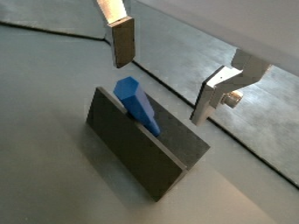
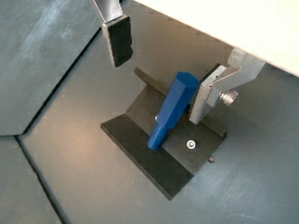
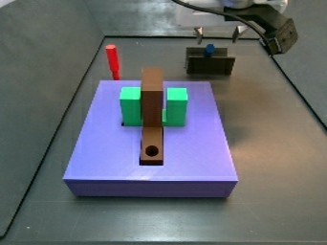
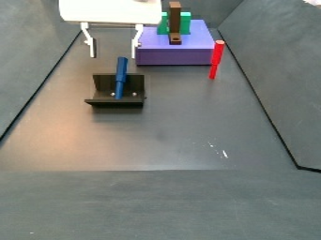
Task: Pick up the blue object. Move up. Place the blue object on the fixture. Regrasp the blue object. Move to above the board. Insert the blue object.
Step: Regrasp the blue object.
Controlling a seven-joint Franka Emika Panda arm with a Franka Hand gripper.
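Note:
The blue object (image 1: 136, 103) is a slim blue peg leaning in the notch of the fixture (image 1: 140, 144), a dark block on the floor. It also shows in a wrist view (image 2: 173, 109) on the fixture (image 2: 163, 157), and in both side views (image 3: 206, 50) (image 4: 120, 77). My gripper (image 1: 162, 87) (image 2: 160, 87) is open and empty just above the peg, one finger to each side, not touching it. In a side view the gripper (image 4: 112, 42) hovers over the fixture (image 4: 116, 96). The board (image 3: 153, 144) lies apart from it.
The board carries a brown bar with a round hole (image 3: 152, 110) and two green blocks (image 3: 130, 105). A red upright peg (image 3: 111, 61) (image 4: 216, 58) stands on the floor beside the board. Dark walls edge the floor.

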